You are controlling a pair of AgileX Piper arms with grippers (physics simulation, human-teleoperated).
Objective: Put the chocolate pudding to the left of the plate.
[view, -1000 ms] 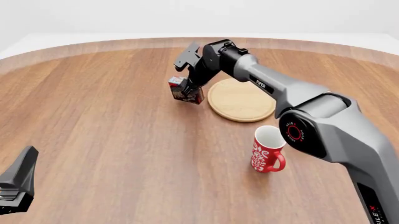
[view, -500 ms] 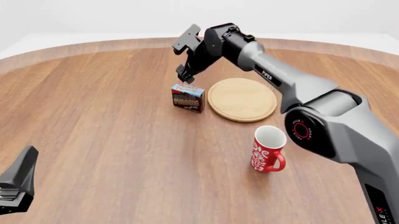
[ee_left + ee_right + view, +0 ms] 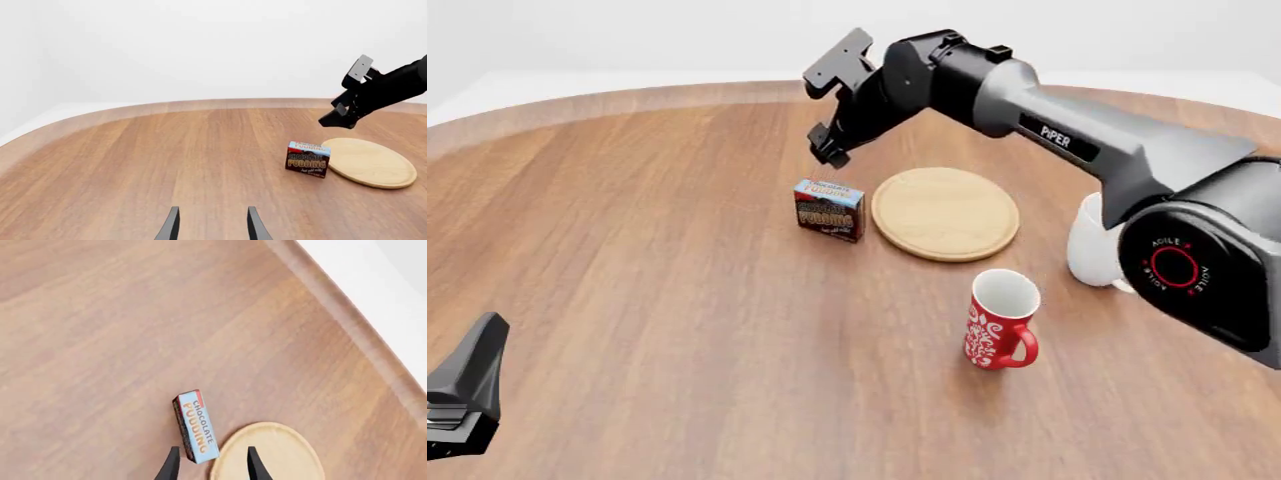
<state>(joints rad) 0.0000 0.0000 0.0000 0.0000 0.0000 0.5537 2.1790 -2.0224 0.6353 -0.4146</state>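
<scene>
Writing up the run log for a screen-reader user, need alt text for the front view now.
The chocolate pudding stands on the wooden table just left of the plate, with the right gripper open and empty above it. A red mug stands nearer; the left gripper sits at the lower left.

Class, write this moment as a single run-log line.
right claw: open, raised above box | chocolate pudding: upright on table, left of plate | left claw: open, idle
</scene>
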